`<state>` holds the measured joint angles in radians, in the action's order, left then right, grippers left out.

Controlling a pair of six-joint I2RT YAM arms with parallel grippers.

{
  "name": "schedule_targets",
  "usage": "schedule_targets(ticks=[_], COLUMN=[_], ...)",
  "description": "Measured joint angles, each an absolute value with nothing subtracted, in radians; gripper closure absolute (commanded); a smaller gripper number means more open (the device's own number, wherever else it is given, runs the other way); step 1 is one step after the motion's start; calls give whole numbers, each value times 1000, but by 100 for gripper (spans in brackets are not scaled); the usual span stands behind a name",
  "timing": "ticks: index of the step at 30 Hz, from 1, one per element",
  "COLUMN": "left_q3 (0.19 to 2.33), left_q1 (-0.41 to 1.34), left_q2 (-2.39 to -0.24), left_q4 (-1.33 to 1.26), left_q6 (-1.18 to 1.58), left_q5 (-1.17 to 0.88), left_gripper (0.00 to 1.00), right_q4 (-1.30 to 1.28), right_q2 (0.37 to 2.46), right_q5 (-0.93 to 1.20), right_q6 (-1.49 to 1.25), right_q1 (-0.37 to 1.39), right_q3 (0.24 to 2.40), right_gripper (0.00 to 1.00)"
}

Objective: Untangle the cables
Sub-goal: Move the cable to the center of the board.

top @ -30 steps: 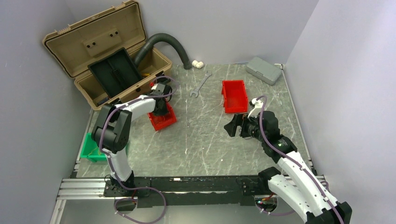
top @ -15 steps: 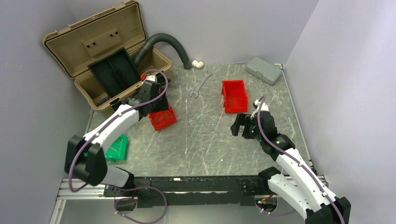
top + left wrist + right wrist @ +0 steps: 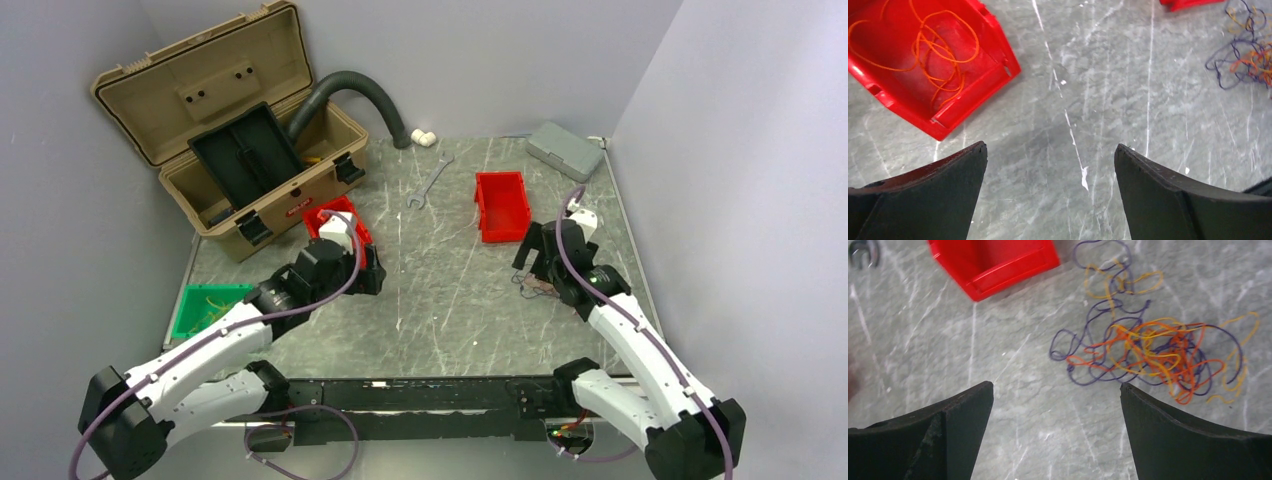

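Observation:
The cables [image 3: 1153, 350] lie as a loose tangle of orange, yellow and dark purple strands on the marble table; they also show as the tangle [image 3: 1248, 60] at the upper right of the left wrist view and the small clump [image 3: 545, 287] in the top view. My right gripper [image 3: 1056, 384] [image 3: 535, 262] hovers open just left of the tangle, holding nothing. One orange cable [image 3: 943, 55] lies coiled inside a red bin [image 3: 973, 95] [image 3: 345, 212]. My left gripper [image 3: 1049, 146] [image 3: 372, 272] stands open over bare table, near that bin and empty.
A second red bin [image 3: 501, 205] [image 3: 998, 260] sits behind the tangle, with a wrench [image 3: 428, 180] to its left. An open tan toolbox [image 3: 230, 130] and grey hose [image 3: 350, 85] fill the back left. A green bin [image 3: 205, 310] sits at the left edge and a grey case [image 3: 565, 150] at the back right.
My left gripper has opened and drawn back from the red bin toward the near middle, leaving the orange cable inside. My right arm has swung right, above the tangle.

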<state>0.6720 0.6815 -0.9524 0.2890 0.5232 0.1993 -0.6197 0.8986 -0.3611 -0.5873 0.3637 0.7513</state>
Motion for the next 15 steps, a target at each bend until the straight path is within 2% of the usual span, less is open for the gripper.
schedule_targets(ticks=[7, 15], left_q3=[597, 482], left_q1=[799, 831], left_q2=[-875, -799], left_q4=[185, 48], left_q6=[471, 415], left_q5=[253, 223], left_gripper=[1, 1], right_q4=[-619, -535], right_q2=[1001, 1131], right_q5=[-321, -297], right_q6=[-572, -617], right_q1=[122, 109], right_q3=[750, 690], right_gripper=[0, 0])
